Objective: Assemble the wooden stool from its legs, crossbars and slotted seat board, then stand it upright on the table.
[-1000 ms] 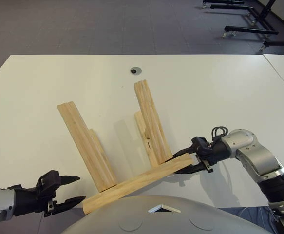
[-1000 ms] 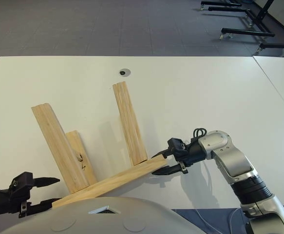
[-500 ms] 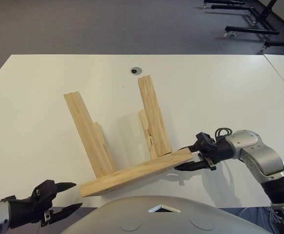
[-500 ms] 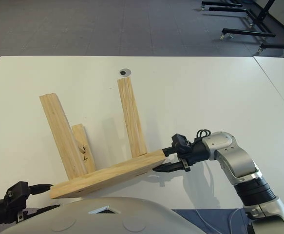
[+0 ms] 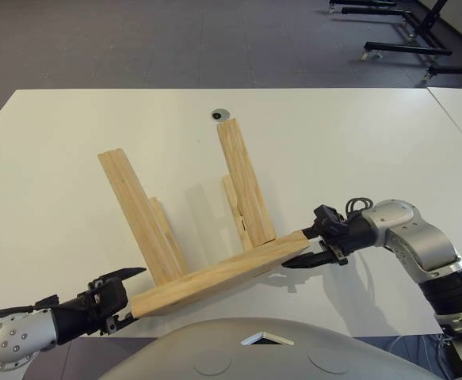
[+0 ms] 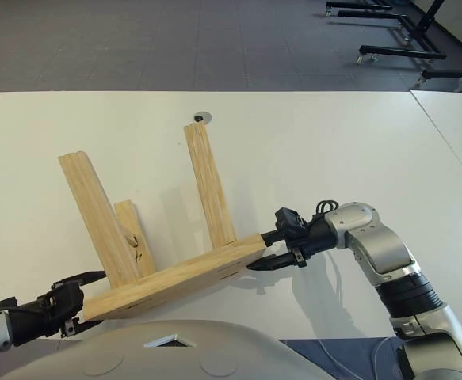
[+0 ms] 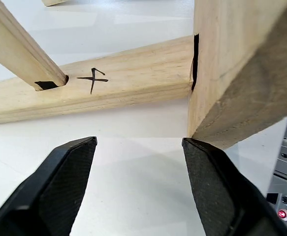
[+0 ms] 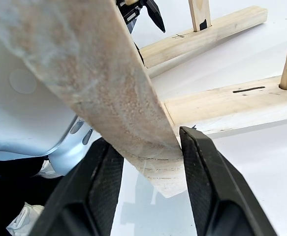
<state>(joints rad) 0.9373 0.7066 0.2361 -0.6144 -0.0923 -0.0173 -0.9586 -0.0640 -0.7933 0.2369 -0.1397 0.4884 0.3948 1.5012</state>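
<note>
One seat board (image 5: 215, 281) end rests in right hand (image 8: 150, 169).

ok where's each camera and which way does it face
left eye view: on the head, facing forward and down over the table; shows both arms, left gripper and right gripper at the seat board ends.
right eye view: beside it, same scene.
left wrist view: on the left wrist, facing past its open fingers at the board's end and a leg.
right wrist view: on the right wrist, facing along the clamped board; its fingers show, with the left gripper beyond, as in head views.
</note>
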